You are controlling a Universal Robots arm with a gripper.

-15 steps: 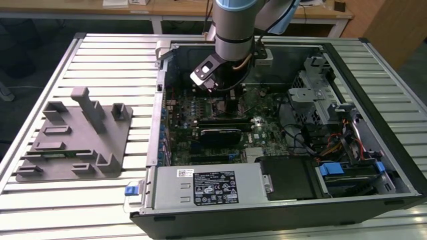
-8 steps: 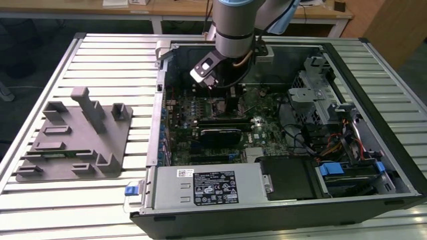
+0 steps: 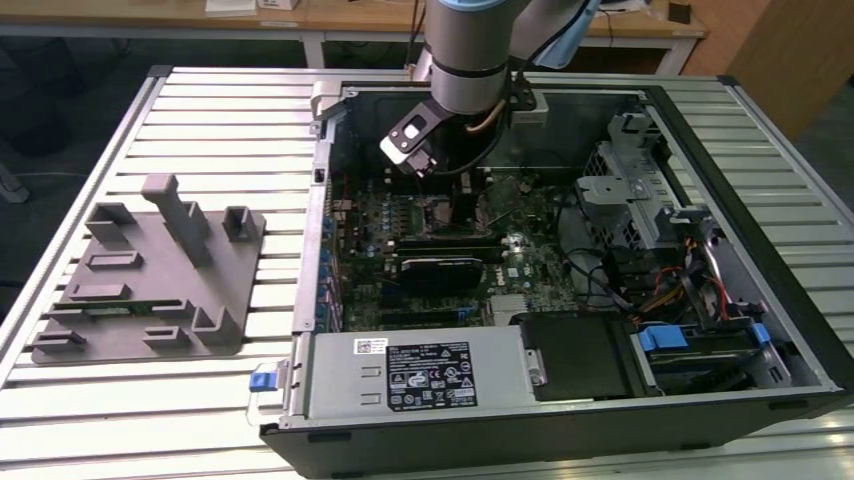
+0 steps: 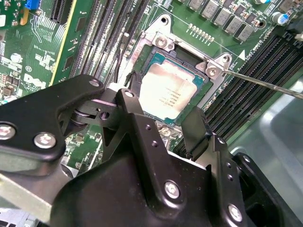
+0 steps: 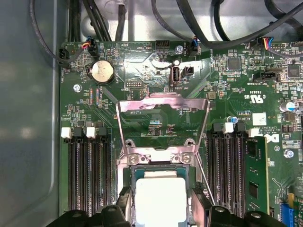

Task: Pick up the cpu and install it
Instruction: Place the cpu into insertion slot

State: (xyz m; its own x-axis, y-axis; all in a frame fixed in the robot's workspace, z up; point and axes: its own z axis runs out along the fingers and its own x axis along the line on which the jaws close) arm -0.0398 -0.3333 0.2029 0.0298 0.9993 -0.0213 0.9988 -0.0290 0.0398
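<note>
The cpu (image 4: pixel 168 90) lies in its socket (image 4: pixel 187 59) right under the pincer (image 4: pixel 163 109); I cannot tell whether it's gripped. The lid (image 5: pixel 161 101) is unclosed.

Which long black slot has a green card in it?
The one holding the green card, beside the white sticker, farthest from the cpu. The others look empty.

Arm (image 3: pixel 467 60): silver-grey cylinder with a black band round it, pale blue joint cap (image 3: pixel 571 32) above. White-faced box (image 3: pixel 407 140) mounted at the wrist, probably a camera. Orange-ish cable (image 3: pixel 490 117) loops beside it. Gripper (image 4: pixel 161 106): matte black angular links, silver socket-head screws (image 4: pixel 171 189), round pivot pins, grey bracket plate (image 4: pixel 21 194) behind.
</note>
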